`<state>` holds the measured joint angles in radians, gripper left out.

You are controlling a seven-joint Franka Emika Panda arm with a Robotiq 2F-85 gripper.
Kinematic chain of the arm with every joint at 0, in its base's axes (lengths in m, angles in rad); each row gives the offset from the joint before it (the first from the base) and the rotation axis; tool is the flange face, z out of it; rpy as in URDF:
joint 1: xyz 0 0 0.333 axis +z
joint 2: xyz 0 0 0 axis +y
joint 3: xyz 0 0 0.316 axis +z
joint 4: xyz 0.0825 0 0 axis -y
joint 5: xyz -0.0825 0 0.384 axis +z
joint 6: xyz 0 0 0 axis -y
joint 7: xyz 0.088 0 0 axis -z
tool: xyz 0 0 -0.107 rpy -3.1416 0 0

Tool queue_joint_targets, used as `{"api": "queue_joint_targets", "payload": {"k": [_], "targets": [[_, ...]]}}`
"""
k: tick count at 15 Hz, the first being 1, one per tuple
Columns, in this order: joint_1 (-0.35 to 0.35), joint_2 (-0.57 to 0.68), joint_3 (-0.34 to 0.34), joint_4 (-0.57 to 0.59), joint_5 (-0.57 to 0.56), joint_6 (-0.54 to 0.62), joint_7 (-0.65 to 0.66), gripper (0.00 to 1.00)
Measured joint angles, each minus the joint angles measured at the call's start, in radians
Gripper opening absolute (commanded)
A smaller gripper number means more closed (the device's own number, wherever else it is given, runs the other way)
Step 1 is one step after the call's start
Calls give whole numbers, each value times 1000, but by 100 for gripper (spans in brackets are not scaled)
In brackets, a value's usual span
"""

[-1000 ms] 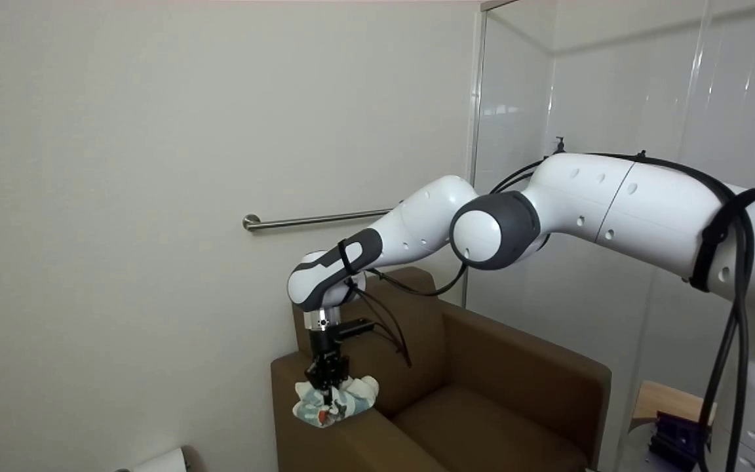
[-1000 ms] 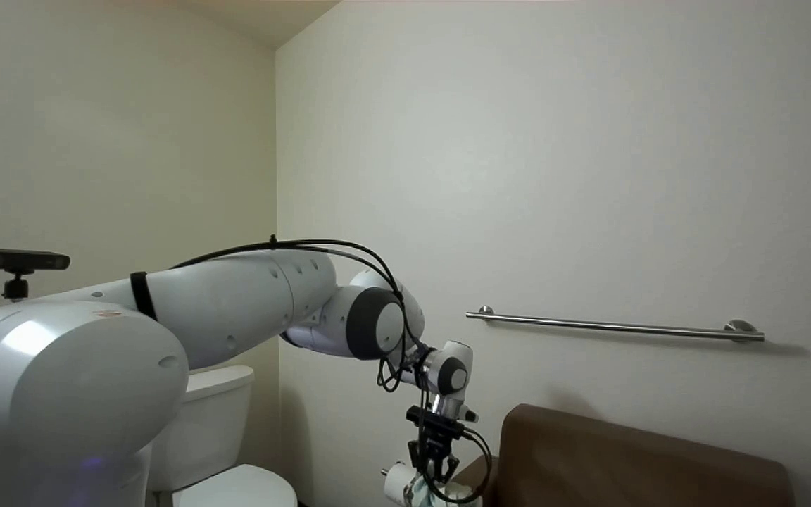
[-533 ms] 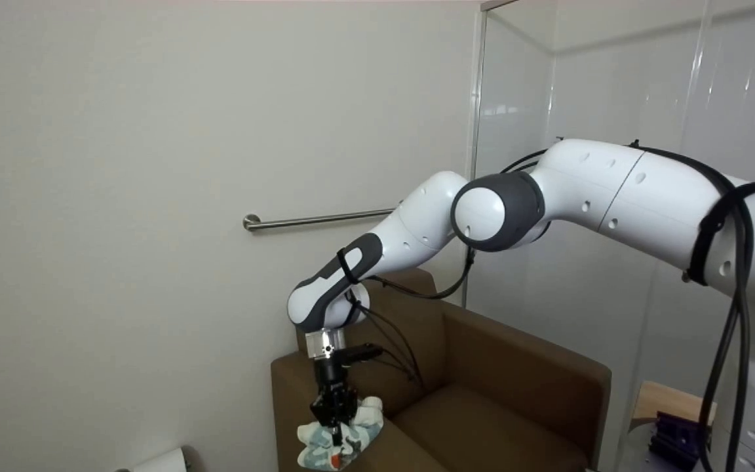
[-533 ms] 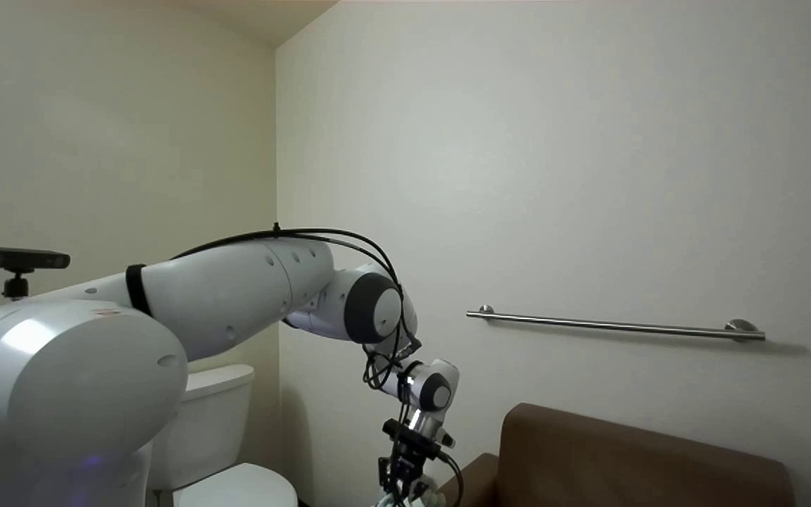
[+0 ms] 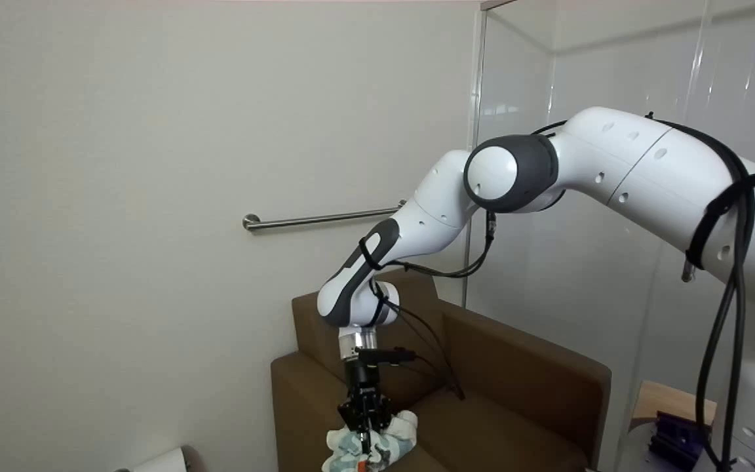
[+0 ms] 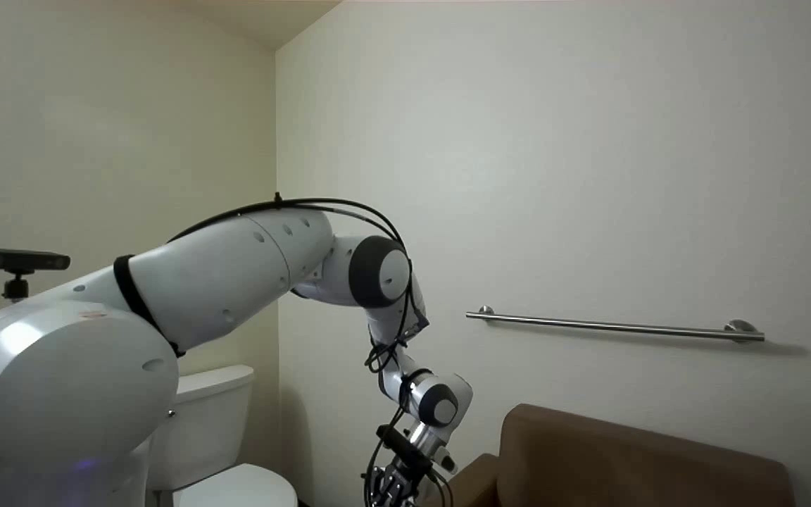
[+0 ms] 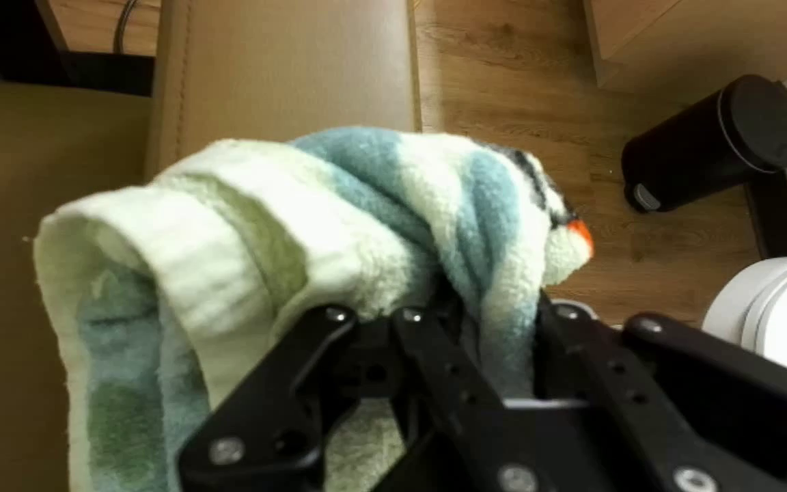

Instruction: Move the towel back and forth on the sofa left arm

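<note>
The gripper (image 7: 496,318) clamps the towel (image 7: 366,205) over the sofa arm (image 7: 298,68): likely mid-wipe, next needing a level return sweep.

no legible text, brand, number or sign is being found. in an exterior view, a faint reddish mark (image 6: 93,314) is being noted on the robot arm (image 6: 226,271), too blurred for reading.

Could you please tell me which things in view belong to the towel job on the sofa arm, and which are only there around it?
For the job:
towel
gripper, holding the towel
sofa arm, where the towel should move

Not for the job:
toilet
wall bar
bin
purple thing, unclear what it is
</note>
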<state>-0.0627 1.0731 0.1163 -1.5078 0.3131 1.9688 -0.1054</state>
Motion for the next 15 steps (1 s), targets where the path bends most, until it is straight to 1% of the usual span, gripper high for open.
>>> {"api": "queue_joint_targets", "payload": {"k": [6, 10, 12, 15], "targets": [[-43, -133, 1, -285, 120, 53, 1, 9], [-50, -210, -3, -463, 150, 113, 1, 9], [-49, -217, -9, -493, 149, 151, 0, 9], [-39, -215, -24, -466, 118, 188, 0, 9]]}}
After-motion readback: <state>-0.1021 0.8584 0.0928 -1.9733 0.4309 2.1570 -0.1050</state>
